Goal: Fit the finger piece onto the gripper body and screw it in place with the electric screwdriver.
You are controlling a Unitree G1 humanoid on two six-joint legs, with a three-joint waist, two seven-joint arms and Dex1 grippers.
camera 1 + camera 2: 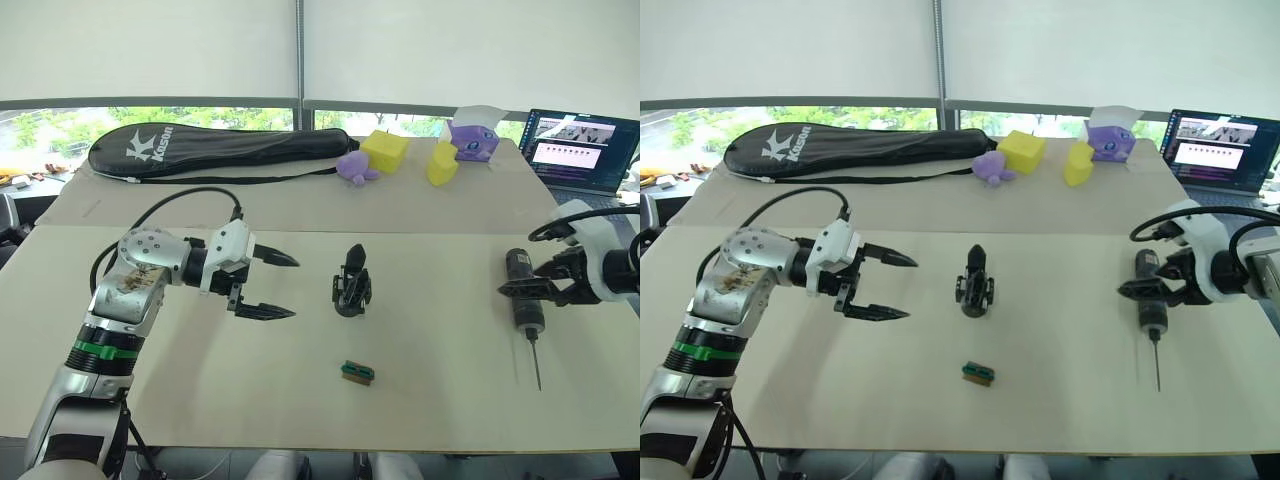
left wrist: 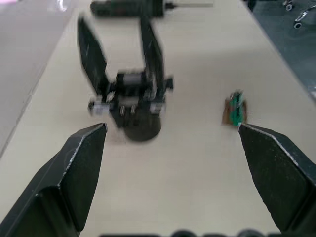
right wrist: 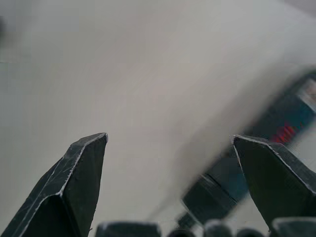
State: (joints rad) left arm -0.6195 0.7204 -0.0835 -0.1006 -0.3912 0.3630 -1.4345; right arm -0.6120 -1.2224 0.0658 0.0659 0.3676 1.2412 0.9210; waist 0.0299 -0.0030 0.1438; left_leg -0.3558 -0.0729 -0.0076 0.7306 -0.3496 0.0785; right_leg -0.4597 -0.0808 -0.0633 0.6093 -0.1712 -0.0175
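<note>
Bright, even daylight from the window band behind the pale beige surface [image 1: 450, 390] leaves only faint, soft shadows. Both head views are sharp. The wrist views are blurred, the long black pen-shaped electric screwdriver [image 3: 256, 148] smeared and out of focus.

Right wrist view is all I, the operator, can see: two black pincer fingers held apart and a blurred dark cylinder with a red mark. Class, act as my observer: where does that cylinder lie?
Observer: It is the long black pen-shaped electric screwdriver. It lies flat on the right side of the pale table, thin metal bit toward the robot, with the right pincer across its barrel.
Operator: Where is the part to be screwed?
Observer: The black gripper body with linkages stands at the table's middle, apart from both arms.
Operator: And the other arm?
Observer: The left pincer is open, pointing toward the gripper body from its left.
</note>
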